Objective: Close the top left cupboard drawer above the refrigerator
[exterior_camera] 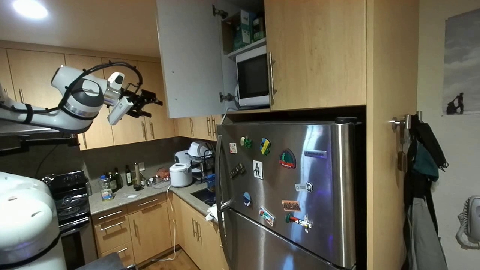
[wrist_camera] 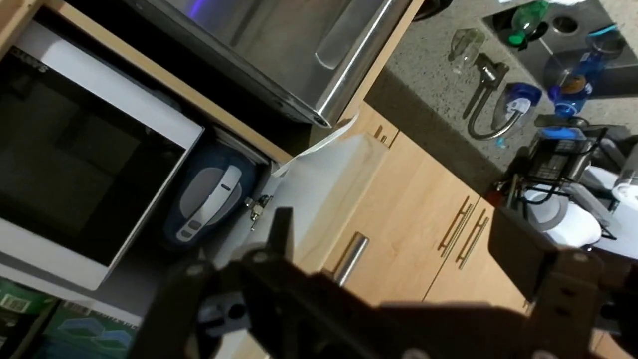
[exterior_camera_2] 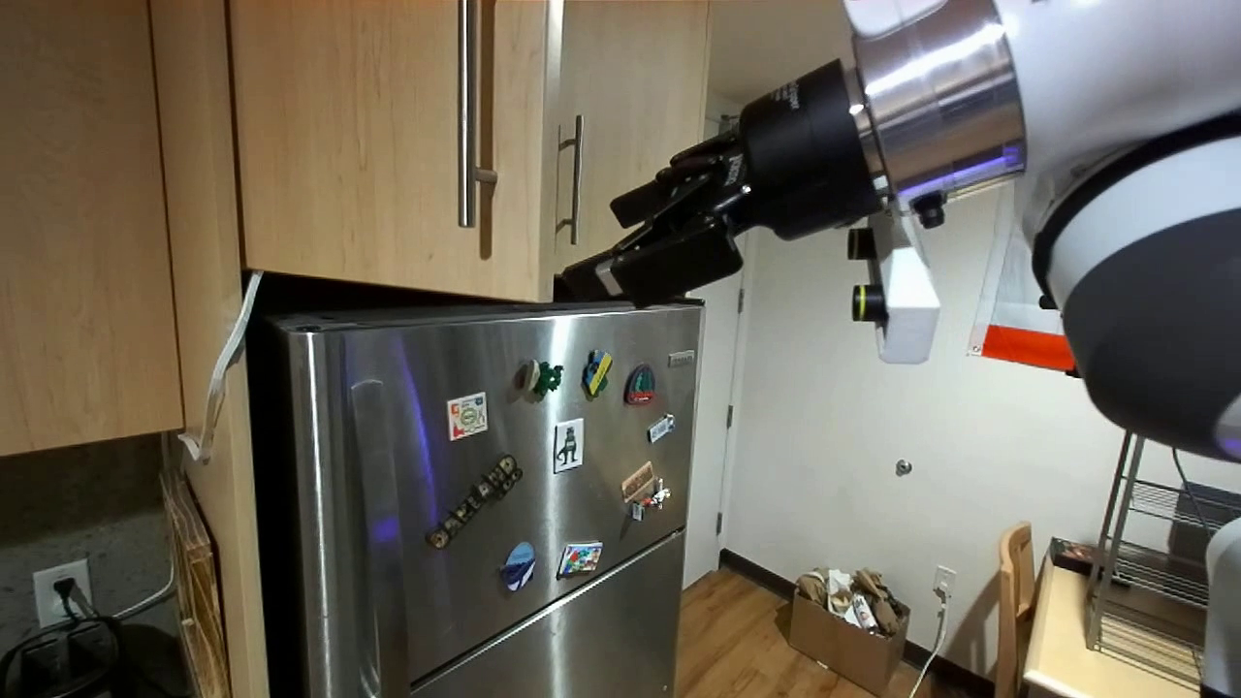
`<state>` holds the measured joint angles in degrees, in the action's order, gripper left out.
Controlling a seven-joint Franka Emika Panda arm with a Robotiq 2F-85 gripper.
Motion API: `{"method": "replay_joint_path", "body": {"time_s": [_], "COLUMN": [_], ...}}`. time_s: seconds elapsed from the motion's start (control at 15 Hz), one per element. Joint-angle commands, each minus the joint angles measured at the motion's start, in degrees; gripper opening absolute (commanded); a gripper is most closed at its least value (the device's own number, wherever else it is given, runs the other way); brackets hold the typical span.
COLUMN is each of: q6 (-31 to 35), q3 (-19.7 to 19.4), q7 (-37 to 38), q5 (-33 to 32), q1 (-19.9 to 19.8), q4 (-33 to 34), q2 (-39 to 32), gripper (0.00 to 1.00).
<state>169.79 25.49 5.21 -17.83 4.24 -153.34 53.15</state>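
The top left cupboard door (exterior_camera: 191,63) is a light-wood door that stands swung open, its pale grey inner face showing in an exterior view. Its wooden front (exterior_camera_2: 368,145) carries a vertical bar handle (exterior_camera_2: 467,116). Below the cupboard is the steel refrigerator (exterior_camera: 322,210). My gripper (exterior_camera: 155,108) is open and holds nothing; it hovers close to the door's free edge. In the wrist view, one finger (wrist_camera: 282,232) overlaps the grey inner face, the other (wrist_camera: 516,252) lies past the handle side. Whether a finger touches the door I cannot tell.
Inside the cupboard sit a white microwave (exterior_camera: 253,75) and green boxes (exterior_camera: 243,32) on a shelf. A wider closed door (exterior_camera: 317,56) adjoins on the right. A white cable (exterior_camera_2: 228,359) hangs from the cupboard. Dishes and a sink (wrist_camera: 563,45) lie below.
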Motion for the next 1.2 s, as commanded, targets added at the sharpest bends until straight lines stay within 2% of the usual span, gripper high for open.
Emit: {"method": "replay_joint_path", "body": {"time_s": [0.0, 0.4, 1.0, 1.07, 1.13], "q6": [6.4, 12.2, 19.1, 19.3, 19.5], "q3": [1.7, 4.3, 15.0, 15.7, 16.3], "q7": [1.7, 1.6, 1.6, 1.6, 1.7], "q5": [2.1, 5.6, 11.5, 12.2, 12.9], "q1": [-4.7, -10.0, -21.7, -22.6, -23.3], "q4": [-0.5, -0.1, 3.1, 3.3, 3.5], "q2": [-1.2, -3.6, -5.6, -5.5, -5.3], "gripper": [1.00, 1.00, 1.00, 0.97, 0.89]}}
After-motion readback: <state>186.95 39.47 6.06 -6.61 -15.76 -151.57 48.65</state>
